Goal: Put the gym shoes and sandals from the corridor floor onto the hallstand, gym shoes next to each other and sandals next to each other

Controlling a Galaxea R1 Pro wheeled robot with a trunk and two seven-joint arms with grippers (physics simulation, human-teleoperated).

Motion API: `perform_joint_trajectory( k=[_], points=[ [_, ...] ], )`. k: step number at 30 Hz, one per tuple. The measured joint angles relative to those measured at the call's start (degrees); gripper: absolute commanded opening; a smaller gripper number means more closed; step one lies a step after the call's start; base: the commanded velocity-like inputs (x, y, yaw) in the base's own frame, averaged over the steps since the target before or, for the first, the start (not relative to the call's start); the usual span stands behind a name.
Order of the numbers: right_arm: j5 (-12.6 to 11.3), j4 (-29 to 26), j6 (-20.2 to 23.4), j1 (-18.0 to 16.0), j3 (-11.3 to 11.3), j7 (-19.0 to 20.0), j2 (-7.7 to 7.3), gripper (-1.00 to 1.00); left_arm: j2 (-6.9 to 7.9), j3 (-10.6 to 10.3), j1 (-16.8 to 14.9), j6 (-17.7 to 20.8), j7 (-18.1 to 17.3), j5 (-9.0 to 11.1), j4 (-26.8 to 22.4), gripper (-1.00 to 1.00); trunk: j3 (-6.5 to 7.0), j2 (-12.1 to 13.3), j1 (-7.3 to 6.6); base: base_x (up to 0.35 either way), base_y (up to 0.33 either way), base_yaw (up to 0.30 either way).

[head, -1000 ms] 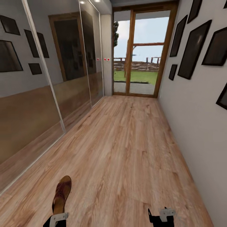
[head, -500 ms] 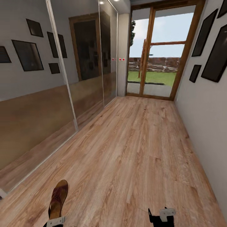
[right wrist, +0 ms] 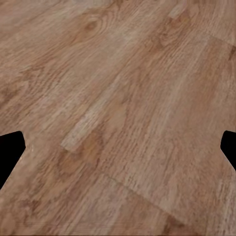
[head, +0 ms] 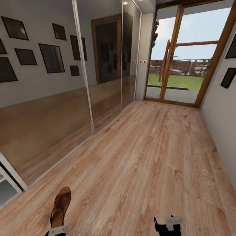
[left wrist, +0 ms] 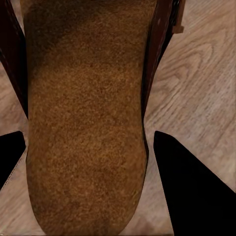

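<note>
Corridor floor (head: 147, 157) of wood-grain planks runs to a glass door (head: 183, 55); mirrored sliding panels (head: 46, 98) on the left, dark picture frames (head: 229, 77) on the right wall. One brown sandal (head: 60, 206) is off the floor, pinched between the left gripper (left wrist: 86, 147) fingers (left wrist: 189, 182), toe forward. Right gripper (right wrist: 118, 147) fingers (right wrist: 9, 147) spread, nothing between them. No readable writing anywhere.

one sandal (head: 61, 206), two tools (head: 58, 231) (head: 167, 226)
</note>
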Motion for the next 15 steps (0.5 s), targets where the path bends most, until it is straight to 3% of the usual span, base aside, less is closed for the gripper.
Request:
perform_joint_trajectory(
  k=[9,15],
  points=[
    [0.0,0.0,0.0,0.0,0.0,0.0,0.00,1.00,-0.07,0.0,0.0,0.0,0.0,0.0,0.0,-1.00,0.00,0.0,0.00,0.013,-0.001,0.279],
    [0.0,0.0,0.0,0.0,0.0,0.0,0.08,1.00,-0.07,-0.1,0.0,0.0,0.0,0.0,0.0,-1.00,0.00,0.0,-0.03,0.263,-0.089,0.279]
  ],
)
